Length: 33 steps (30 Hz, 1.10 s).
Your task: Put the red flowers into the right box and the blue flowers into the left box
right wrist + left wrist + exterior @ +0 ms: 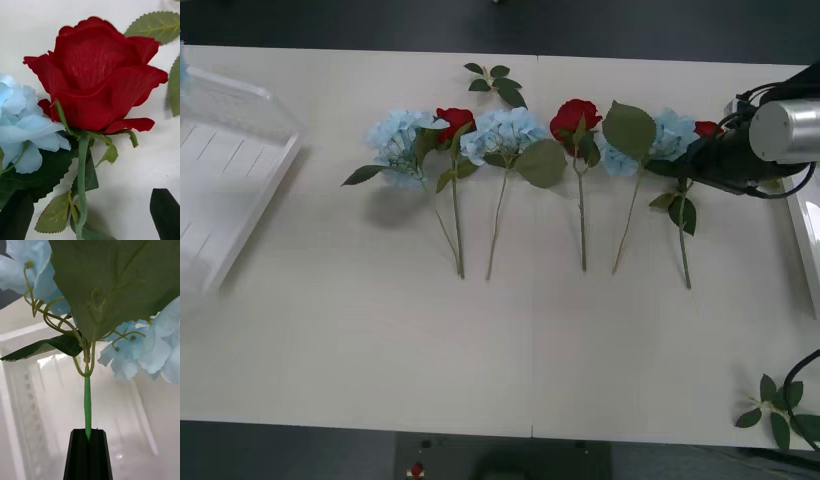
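Fingers, black and flat-sided, of the left gripper pinch a thin green stem of a fluffy pale-blue flower above the ribbed white left box. Right wrist view: open black fingers flank a velvety red rose. Front view: remaining flowers lie in a row on the pale surface; the right box sits at the right edge.

Left gripper black fingers pinched on blue flower stem; bloom, big leaf above; probably left box beneath.
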Each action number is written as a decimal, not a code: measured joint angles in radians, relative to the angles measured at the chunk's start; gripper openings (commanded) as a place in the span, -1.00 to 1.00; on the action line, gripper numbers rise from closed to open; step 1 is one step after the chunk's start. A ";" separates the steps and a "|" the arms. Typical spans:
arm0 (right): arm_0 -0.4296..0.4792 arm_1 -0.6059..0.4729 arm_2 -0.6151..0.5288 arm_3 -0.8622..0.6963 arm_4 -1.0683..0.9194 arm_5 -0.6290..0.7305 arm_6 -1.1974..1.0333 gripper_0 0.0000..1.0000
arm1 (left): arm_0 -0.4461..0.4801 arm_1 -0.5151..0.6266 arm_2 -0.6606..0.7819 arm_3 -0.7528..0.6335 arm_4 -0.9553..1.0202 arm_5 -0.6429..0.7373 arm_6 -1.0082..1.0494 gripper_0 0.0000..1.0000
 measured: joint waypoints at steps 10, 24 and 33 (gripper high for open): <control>0.000 0.003 0.159 0.009 0.017 -0.056 0.000 0.90 | -0.153 -0.022 -0.003 0.057 -0.395 0.174 0.025 -1.00; 0.000 0.004 0.145 0.023 0.014 -0.056 0.000 -1.00 | -0.153 -0.252 -0.003 0.172 -0.495 -0.013 0.196 -1.00; 0.000 0.004 0.146 0.023 0.014 -0.056 0.000 -1.00 | -0.153 -0.282 -0.003 0.218 -0.482 -0.130 0.196 -1.00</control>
